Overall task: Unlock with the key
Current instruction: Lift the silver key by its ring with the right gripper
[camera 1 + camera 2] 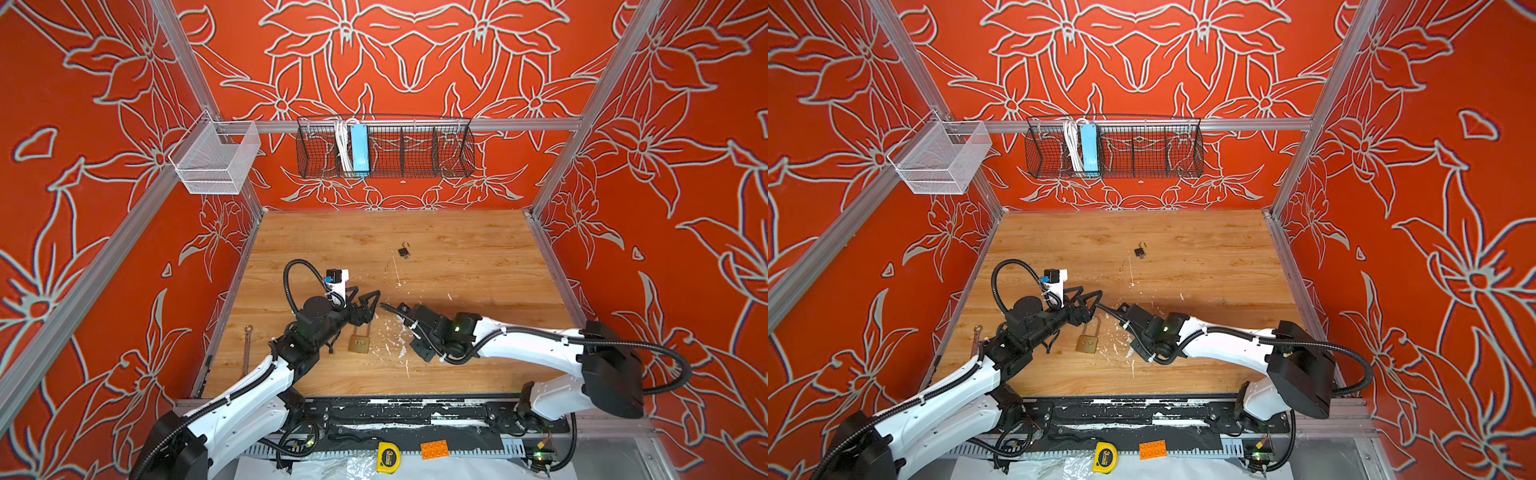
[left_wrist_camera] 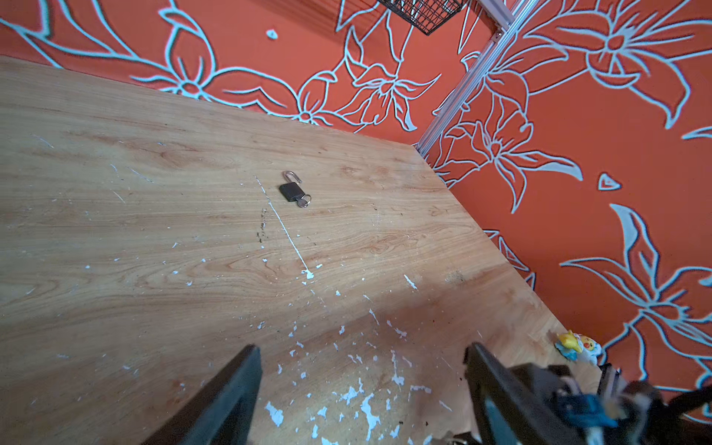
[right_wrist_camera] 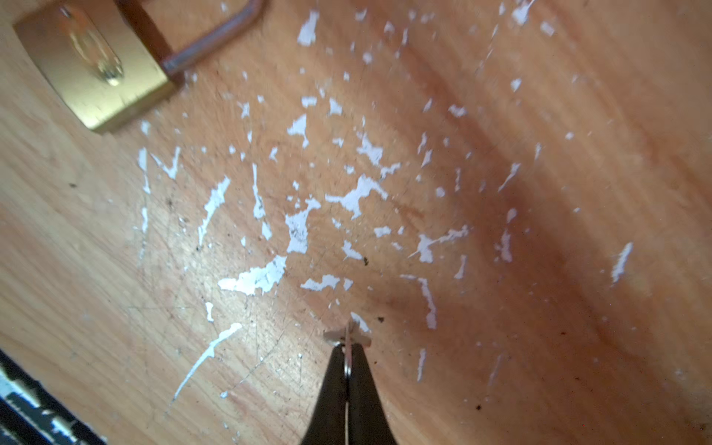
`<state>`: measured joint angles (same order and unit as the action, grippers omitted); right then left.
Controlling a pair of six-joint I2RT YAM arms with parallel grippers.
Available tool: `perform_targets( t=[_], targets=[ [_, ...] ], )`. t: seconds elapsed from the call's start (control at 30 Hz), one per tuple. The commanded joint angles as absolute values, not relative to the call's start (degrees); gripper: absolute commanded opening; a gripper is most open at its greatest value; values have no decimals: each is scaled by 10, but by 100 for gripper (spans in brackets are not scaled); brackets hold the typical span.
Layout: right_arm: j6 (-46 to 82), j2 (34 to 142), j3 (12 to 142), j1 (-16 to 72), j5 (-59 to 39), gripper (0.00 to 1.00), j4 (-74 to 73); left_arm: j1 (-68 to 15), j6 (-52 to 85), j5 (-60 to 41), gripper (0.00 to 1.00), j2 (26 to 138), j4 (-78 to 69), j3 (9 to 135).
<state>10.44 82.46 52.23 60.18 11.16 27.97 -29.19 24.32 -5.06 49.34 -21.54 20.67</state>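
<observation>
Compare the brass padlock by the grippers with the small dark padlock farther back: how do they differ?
The brass padlock is larger, with a long shackle that looks seated; the dark padlock is smaller, its short shackle sprung open. The dark padlock has a key in its base; the brass padlock shows none. Both lie flat on the table.

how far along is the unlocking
Done: the key is pinched in the shut right gripper. In hand: it is apart from the brass padlock, not in it. Left: insert and turn; the open left gripper holds nothing.
</observation>
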Motion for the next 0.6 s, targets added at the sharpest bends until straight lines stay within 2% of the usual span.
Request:
perform_targets(
  t=[0.0, 0.2, 0.33, 0.43, 0.57],
  targets=[
    [68, 802, 559, 587, 131, 0, 309, -287, 243, -56, 83, 504, -235, 201],
    [42, 776, 596, 540, 103, 0, 297, -285, 238, -76, 84, 545, -264, 202],
    [34, 764, 603, 512, 98, 0, 254, -284, 228, -141, 83, 617, -310, 215],
    [21, 756, 582, 508, 120, 0, 197, -285, 243, -210, 78, 670, -351, 225],
    [28, 741, 522, 507, 138, 0, 110, -284, 325, -280, 75, 752, -365, 269]
  ],
)
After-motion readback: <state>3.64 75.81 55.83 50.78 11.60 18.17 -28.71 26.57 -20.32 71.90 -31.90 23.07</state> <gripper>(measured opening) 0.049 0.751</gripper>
